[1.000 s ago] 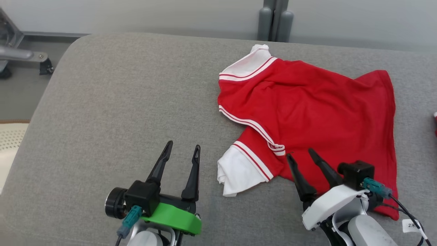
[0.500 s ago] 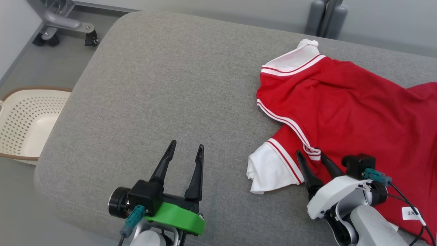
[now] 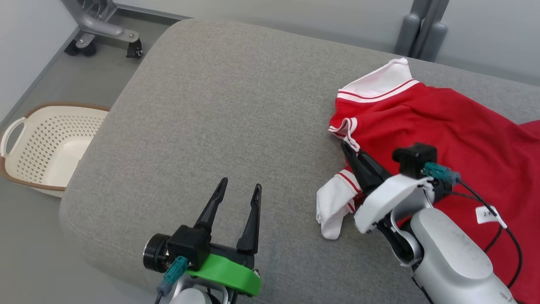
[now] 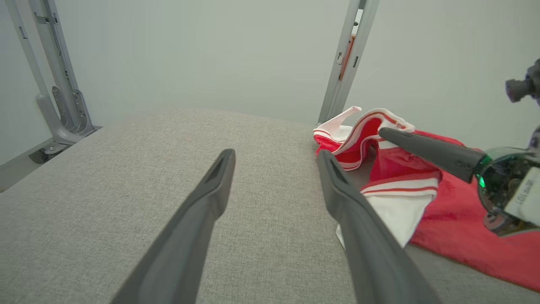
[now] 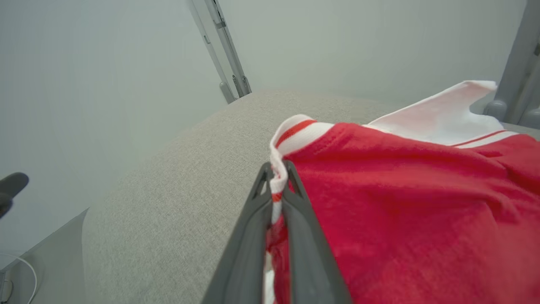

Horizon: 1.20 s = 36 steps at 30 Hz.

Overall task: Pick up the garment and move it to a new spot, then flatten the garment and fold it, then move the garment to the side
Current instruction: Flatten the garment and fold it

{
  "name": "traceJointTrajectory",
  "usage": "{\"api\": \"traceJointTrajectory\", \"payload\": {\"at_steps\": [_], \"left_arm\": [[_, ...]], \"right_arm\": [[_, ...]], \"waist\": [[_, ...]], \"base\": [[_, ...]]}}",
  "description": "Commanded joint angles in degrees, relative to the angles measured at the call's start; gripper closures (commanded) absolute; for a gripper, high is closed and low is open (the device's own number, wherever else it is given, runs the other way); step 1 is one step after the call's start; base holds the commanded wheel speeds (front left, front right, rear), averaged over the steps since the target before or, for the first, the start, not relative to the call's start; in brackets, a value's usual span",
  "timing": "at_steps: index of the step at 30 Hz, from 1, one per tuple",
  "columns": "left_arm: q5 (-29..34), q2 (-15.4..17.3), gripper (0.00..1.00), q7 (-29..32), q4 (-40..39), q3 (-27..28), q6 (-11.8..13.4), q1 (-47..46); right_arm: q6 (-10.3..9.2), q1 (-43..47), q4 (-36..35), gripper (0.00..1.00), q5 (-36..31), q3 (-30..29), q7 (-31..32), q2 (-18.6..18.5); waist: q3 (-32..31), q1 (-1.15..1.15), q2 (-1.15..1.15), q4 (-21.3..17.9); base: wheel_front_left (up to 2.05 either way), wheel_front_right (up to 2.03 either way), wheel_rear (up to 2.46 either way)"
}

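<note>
At far left a cream laundry basket sits on the floor, off the grey upholstered cushion and out of the way. The left gripper hovers over bare cushion near the front edge, its 2 fingers spread wide and holding nothing. To its right a white sleeve droops onto the cushion, near it but apart. The right gripper is clamped tight on the striped white trim at the left edge of the red jersey. That edge is lifted, while the body lies crumpled on the cushion's right side. Its long axis runs rightward, away from the gripper and out of the head view. Whether the pinch takes 1 layer or 2 is hard to tell. The free space lies leftward, so the carry likely goes that way. The left gripper stands in that path, and the trailing cloth may drag. A grey post stands behind.
</note>
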Motion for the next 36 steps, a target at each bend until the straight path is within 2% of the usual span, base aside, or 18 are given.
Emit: {"api": "traceJointTrajectory", "payload": {"at_steps": [1, 5, 11, 14, 19, 24, 30, 36], "left_arm": [[-0.5, 0.2, 0.0, 0.0, -0.2, -0.1, 0.2, -0.1], [-1.2, 0.2, 0.0, 0.0, -0.3, -1.1, 0.6, -0.7], [-2.0, 0.2, 0.0, 0.0, -0.5, -1.7, 1.2, -0.9], [-2.2, 0.2, 0.0, 0.0, -1.2, -1.6, 1.7, -0.7], [-2.5, 0.2, 0.0, 0.0, -1.7, -1.4, 2.2, -0.3], [-2.1, 0.2, 0.0, 0.0, -0.9, -1.8, 1.6, -1.0], [-0.8, 0.2, 0.0, 0.0, -0.4, -0.2, 1.2, -1.1], [0.1, 0.2, 0.0, 0.0, -0.1, 2.5, 1.0, -0.3]], "right_arm": [[-0.07, -1.8, 1.0, 1.0, -0.3, 0.6, 0.5, 0.0], [-0.07, -7.9, 6.1, 1.0, -1.4, 1.6, 2.3, 0.4], [-0.07, -14.2, 15.3, 1.0, -3.4, -0.6, 2.9, 2.1], [-0.07, -17.3, 19.1, 0.0, -3.8, -1.0, 2.3, 3.3], [-0.07, -21.3, 23.9, 0.0, -3.4, -0.5, 0.9, 5.0], [-0.07, -22.1, 26.8, 0.0, -4.5, 0.2, -2.1, 4.5], [-0.07, -19.0, 25.7, 0.0, -3.7, 0.8, -6.2, 3.0], [-0.07, -12.5, 19.9, 0.0, -3.8, -0.6, -8.5, -0.5]], "waist": [[0.2, 0.0, 0.0, 1.4], [1.2, 0.0, 0.0, 4.6], [2.2, 0.0, 0.0, 8.1], [2.9, 0.0, 0.0, 8.4], [3.3, 0.0, 0.0, 8.5], [2.0, 0.0, 0.0, 7.9], [0.0, 0.0, 0.0, 2.9], [-2.0, 0.0, 0.0, -3.7]], "base": [[0.0, 0.0, 0.0], [0.0, 0.0, 0.0], [0.0, 0.0, 0.0], [0.0, 0.0, 0.0], [0.0, 0.0, 0.0], [0.0, 0.0, 0.0], [0.0, 0.0, 0.0], [0.0, 0.0, 0.0]]}}
